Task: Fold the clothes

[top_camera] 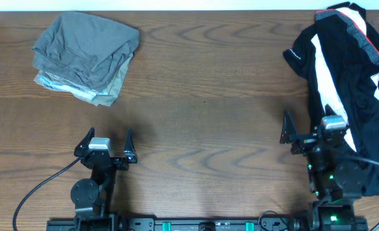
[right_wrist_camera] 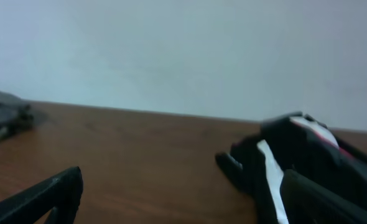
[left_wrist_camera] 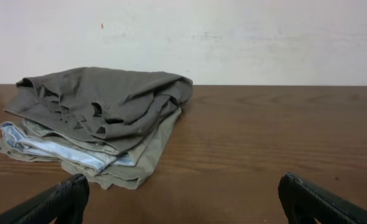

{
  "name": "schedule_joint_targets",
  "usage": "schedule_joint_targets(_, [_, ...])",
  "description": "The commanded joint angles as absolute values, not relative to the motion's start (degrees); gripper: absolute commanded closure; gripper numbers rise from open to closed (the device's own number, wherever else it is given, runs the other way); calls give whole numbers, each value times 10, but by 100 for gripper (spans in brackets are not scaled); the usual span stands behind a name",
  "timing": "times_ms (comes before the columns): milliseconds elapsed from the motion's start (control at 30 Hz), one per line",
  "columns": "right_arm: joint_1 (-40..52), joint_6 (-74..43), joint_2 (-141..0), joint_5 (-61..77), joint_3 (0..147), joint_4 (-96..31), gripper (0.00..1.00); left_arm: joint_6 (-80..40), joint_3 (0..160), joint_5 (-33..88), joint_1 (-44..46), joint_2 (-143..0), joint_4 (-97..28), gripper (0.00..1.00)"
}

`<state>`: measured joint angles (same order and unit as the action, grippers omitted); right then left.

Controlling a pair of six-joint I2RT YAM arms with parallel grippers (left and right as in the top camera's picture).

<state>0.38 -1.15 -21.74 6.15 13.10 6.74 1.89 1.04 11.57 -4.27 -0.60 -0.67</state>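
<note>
Folded pile [top_camera: 85,54] parked in the table's [top_camera: 209,96] far-left corner for room, black top [top_camera: 343,70] at right edge looks next; left gripper [top_camera: 108,135], right gripper [top_camera: 307,131] gaping empty.

On the bench [top_camera: 209,96], a stack of shorts [top_camera: 87,54] lies at the far left corner, and the jersey top [top_camera: 343,64] sprawls along the right edge. The left gripper [top_camera: 107,144] sits near the front, before the stack. The right gripper [top_camera: 308,131] sits front right, just beside the jersey top's near end.
</note>
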Motion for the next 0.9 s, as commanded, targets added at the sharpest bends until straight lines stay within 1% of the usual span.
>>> schedule_joint_targets(0, [7,-9,-175,31,94,73,1,18,2,121,-39,-3,-30,2])
schedule_joint_targets(133, [7,-13,-133,21,53,73,1,18,2,122,-39,-3,-30,2])
schedule_joint_targets(233, [7,-45,-110,0,29,73,1,18,2,121,-39,-3,-30,2])
schedule_joint_targets(367, [7,-46,-91,0,2,73,1,18,2,122,-39,-3,-30,2])
schedule_joint_targets(467, [6,-46,-79,0,3,46,1,18,2,121,-39,-3,-30,2])
schedule_joint_targets(567, [7,-19,-61,0,3,21,1,18,2,122,-39,-3,-30,2])
schedule_joint_targets(700, [7,5,-17,-1,3,-46,1,18,2,121,-39,-3,-30,2])
schedule_joint_targets(867, [6,5,-3,-7,3,-43,1,18,2,122,-39,-3,-30,2])
